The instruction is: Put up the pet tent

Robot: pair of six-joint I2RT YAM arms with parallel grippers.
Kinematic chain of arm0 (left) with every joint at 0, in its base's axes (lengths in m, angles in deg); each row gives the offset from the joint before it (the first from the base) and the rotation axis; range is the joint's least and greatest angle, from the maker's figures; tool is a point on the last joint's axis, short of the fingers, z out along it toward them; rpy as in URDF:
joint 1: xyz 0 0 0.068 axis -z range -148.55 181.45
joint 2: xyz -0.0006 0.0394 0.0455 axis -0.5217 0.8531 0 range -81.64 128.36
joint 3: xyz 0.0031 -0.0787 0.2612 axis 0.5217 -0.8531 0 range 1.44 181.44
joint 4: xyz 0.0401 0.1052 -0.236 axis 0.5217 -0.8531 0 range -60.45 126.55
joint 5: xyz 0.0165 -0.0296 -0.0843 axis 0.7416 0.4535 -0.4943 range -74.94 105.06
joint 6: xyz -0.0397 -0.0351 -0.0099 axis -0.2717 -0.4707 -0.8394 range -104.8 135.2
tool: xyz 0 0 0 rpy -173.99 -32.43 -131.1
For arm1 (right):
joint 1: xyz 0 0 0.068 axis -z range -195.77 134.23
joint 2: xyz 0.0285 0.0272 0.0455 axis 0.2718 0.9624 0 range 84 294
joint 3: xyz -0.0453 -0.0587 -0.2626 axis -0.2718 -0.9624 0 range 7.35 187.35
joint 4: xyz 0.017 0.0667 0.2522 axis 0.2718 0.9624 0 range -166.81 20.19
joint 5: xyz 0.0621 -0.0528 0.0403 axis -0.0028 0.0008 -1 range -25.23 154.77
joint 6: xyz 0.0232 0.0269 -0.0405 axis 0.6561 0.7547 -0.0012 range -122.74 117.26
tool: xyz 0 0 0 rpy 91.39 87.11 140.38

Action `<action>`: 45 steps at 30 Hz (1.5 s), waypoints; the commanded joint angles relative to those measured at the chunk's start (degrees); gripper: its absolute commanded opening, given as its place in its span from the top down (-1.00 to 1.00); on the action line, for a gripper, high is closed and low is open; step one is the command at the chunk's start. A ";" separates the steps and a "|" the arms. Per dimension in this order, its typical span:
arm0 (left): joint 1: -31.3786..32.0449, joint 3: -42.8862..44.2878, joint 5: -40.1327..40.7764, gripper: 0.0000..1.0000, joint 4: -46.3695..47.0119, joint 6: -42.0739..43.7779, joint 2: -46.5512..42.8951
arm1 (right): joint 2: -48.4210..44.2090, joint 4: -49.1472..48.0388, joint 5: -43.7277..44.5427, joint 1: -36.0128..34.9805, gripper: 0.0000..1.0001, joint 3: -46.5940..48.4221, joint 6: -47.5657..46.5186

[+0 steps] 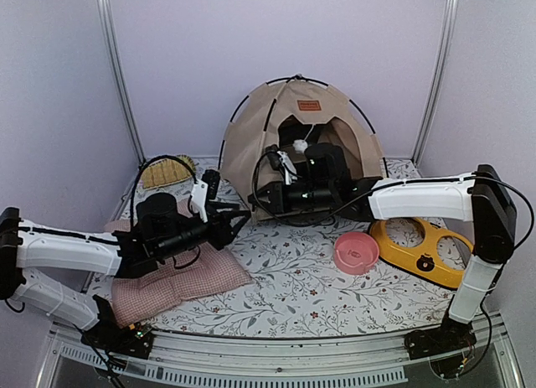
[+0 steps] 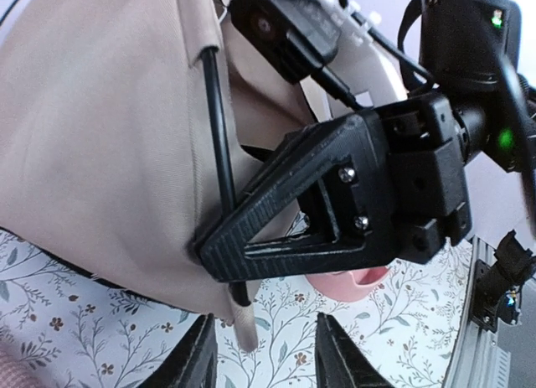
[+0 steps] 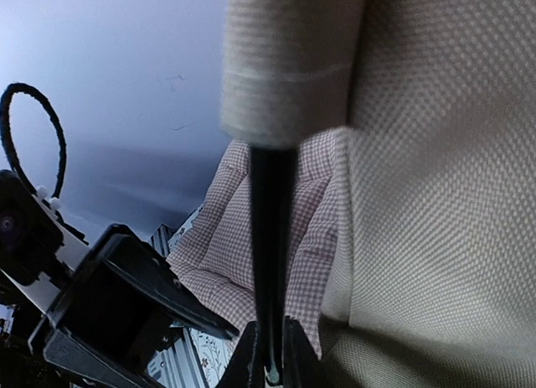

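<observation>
The pet tent (image 1: 251, 132) stands at the back middle: beige fabric, thin black poles, brown label patch (image 1: 309, 106), white pom-pom (image 1: 300, 144) hanging in the doorway. My right gripper (image 1: 258, 199) is at the tent's front left corner. In the right wrist view it (image 3: 270, 367) is shut on a black pole (image 3: 272, 254) that comes out of a beige sleeve (image 3: 293, 61). My left gripper (image 1: 243, 219) is open and empty just in front of that corner. In the left wrist view it (image 2: 266, 359) frames a beige tab (image 2: 243, 325) and the pole's end (image 2: 240, 294).
The pink checked cushion (image 1: 180, 279) lies under my left arm. A pink bowl (image 1: 356, 252) and a yellow double pet-bowl stand (image 1: 419, 250) sit at the right. A woven tan item (image 1: 167, 172) lies at the back left. Walls enclose the floral mat (image 1: 285, 279).
</observation>
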 commanded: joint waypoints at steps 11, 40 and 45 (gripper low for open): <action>-4.69 8.92 11.13 -0.33 -23.57 -1.80 -8.83 | -4.60 6.75 3.20 -0.62 -0.65 1.01 -3.76; -5.28 44.34 17.33 -0.19 -39.21 6.97 14.94 | -31.63 17.36 21.99 6.14 -0.98 -8.86 -7.54; -5.28 53.11 20.56 -0.18 -43.02 9.89 21.23 | -33.50 18.83 23.03 6.44 -0.98 -8.75 -9.72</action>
